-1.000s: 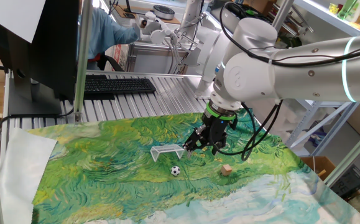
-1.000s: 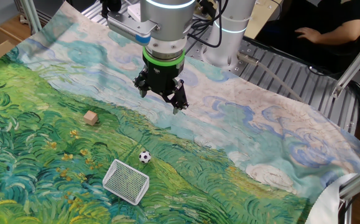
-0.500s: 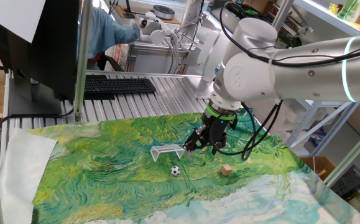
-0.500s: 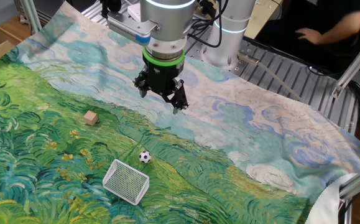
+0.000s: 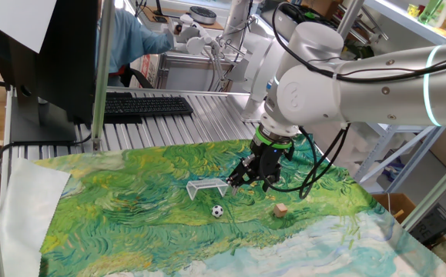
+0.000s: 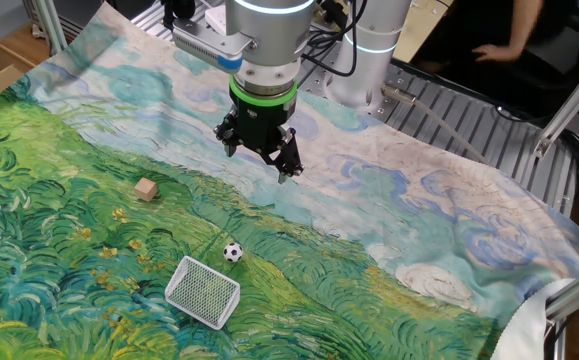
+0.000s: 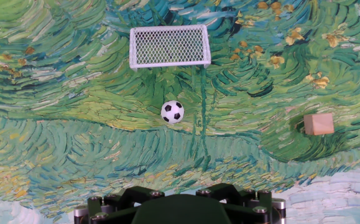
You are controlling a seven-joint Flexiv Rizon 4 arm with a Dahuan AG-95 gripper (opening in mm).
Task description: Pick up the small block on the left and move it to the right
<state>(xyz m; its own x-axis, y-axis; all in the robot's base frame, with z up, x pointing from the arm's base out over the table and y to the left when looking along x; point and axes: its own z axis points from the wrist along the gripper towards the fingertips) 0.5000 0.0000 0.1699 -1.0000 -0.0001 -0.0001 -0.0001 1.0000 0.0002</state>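
Painted cloth point(image 6: 449, 230) covers the table, green swirls mostly. Arm point(image 5: 377, 69) hangs over it, gripper point(image 6: 260, 157) above the cloth, jaws spread, nothing between them. White goal frame point(image 7: 170, 46) stands upright on the cloth. Soccer ball point(image 7: 173, 112) sits near the goal mouth. Small block point(image 6: 147, 189) rests on the cloth (well apart from the gripper, untouched).

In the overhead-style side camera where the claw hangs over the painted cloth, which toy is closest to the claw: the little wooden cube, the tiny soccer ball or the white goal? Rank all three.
Measured from the gripper, which hangs above the cloth:
1. Soccer ball, just below it in the picture.
2. Small block, off to the left, only slightly farther than the ball; a close call.
3. Goal frame, past the ball, clearly farthest.
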